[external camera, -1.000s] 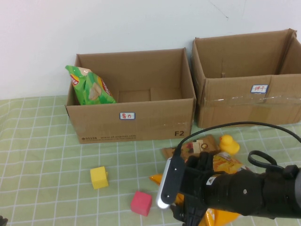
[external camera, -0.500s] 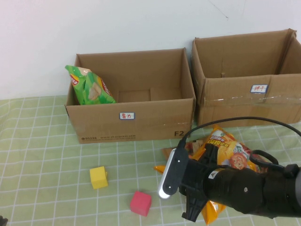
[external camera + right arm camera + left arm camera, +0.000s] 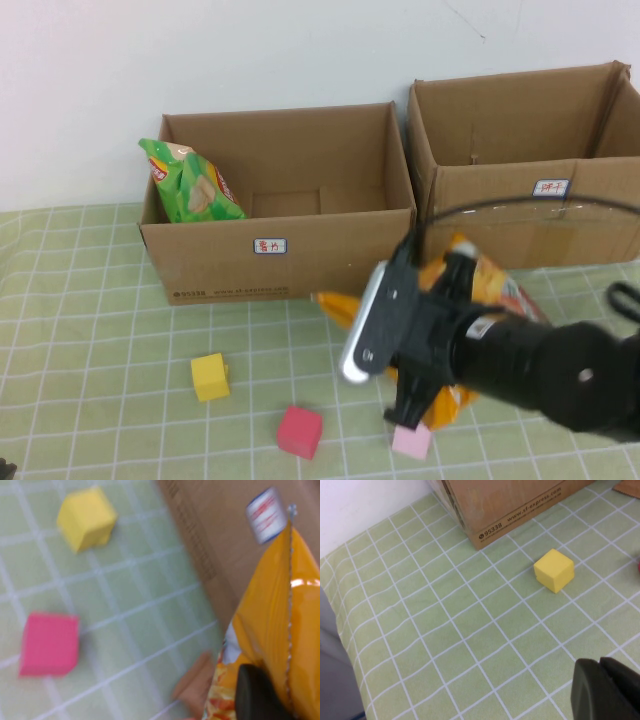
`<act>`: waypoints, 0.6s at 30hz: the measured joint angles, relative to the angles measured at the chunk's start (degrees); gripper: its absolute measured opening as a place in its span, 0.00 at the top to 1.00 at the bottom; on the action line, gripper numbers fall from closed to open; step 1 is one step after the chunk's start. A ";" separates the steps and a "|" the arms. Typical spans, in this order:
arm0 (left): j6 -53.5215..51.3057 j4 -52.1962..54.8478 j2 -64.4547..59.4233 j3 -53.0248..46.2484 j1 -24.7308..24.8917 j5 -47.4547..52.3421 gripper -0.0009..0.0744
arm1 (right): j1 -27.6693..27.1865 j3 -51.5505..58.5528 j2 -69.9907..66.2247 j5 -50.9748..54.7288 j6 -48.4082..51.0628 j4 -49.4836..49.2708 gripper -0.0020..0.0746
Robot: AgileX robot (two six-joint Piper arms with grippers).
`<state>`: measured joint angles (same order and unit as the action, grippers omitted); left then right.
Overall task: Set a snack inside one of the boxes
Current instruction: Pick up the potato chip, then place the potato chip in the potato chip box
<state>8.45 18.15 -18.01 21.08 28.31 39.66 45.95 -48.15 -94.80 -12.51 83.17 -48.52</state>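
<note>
your right hand (image 3: pixel 425 415) is clamped on the orange bag (image 3: pixel 480 290), a snack pouch, and carries it clear of the bench (image 3: pixel 100 330), in front of the gap between the two boxes. in the right wrist view one dark finger (image 3: pixel 257 695) presses against the bag's crimped edge, with the left box's label (image 3: pixel 265 507) just beyond it. so the pick looks done: the bag hangs in the air, tilted, with one corner poking out toward the left box (image 3: pixel 280 265).

what is left, as i judge it, is the carry and the drop. the bag sits lower than both rims, so you need to lift it higher before you cross a wall, then let go over an open top. the left box already holds a green bag (image 3: pixel 190 185) at its far left corner; the right box (image 3: pixel 540 215) shows nothing inside from here. either will do.

your left hand (image 3: pixel 607 690) is out at the bench's near left side, high over the cloth, with its fingers together and holding nothing. the yellow cube (image 3: pixel 210 377), red cube (image 3: pixel 300 432) and pink cube (image 3: pixel 411 441) lie on the bench; the pink one sits right under the held bag, so keep the bag up.
</note>
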 joint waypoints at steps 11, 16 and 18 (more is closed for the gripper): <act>0.00 0.00 0.00 0.00 0.00 0.00 0.99 | 0.00 -10.75 4.15 1.02 2.15 0.00 0.76; 0.00 0.00 0.00 -0.13 0.00 -0.09 0.99 | 0.00 -20.06 0.43 1.06 6.57 0.00 0.76; 0.00 0.00 0.00 -0.13 0.00 -0.09 0.99 | 0.00 -23.91 -2.10 1.06 8.39 0.00 0.76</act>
<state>8.45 18.15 -18.01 20.95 28.31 39.57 45.95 -72.06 -96.89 -11.45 91.56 -48.52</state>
